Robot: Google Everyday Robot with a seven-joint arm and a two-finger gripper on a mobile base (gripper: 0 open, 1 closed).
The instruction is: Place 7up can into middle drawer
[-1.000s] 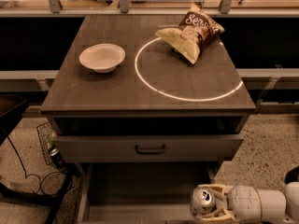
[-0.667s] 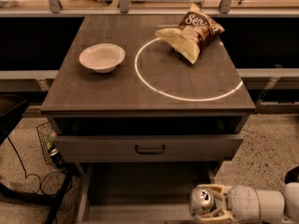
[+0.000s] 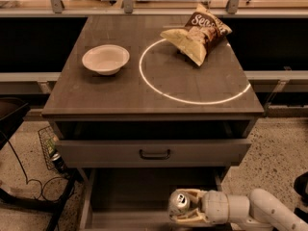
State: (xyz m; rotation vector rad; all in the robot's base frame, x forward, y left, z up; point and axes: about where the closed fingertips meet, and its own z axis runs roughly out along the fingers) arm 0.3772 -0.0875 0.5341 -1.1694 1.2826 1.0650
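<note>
The 7up can (image 3: 179,203) shows its shiny metal top at the bottom of the view. My gripper (image 3: 185,207) is shut on it, with cream fingers (image 3: 188,219) on both sides. The white arm (image 3: 250,211) comes in from the lower right. The can is held over the front right part of the pulled-out middle drawer (image 3: 130,191), whose bare dark floor shows to the left of it. Whether the can touches the floor is hidden.
Above it, the drawer with a grey front and black bar handle (image 3: 155,154) stands slightly open. On the cabinet top (image 3: 96,95) are a white bowl (image 3: 105,59) and a brown and yellow snack bag (image 3: 196,33). A wire basket (image 3: 50,150) stands on the floor at the left.
The gripper with the can has shifted clearly left over the drawer. Nothing else has moved.
</note>
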